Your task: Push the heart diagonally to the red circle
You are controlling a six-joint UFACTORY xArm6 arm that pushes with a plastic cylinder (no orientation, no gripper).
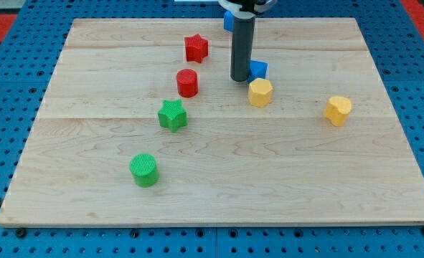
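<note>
Blocks sit scattered across our wooden board (90, 179), and we take them from the view's left. Nearest the bottom left is the green cylinder (144, 170). Up and to its right is the green star (172, 115), then the red circle (187, 82) just above that, apart from it. The red star (196, 48) lies further toward the view's top. Right of these stands our rod, upright, with my tip (240, 79) down on the board. A blue block (229, 20) peeks out behind the rod at the view's top; we cannot make out its shape. Another blue block (258, 69) sits just beside the tip on its right, seemingly touching the rod. Just below that is the yellow hexagon (260, 92), close to the tip's lower right. The heart (337, 110), yellow, lies well apart on the view's right, far from both the tip and the red circle. We carry no hand or jaws, only the rod, so there is no grasp to report.
</note>
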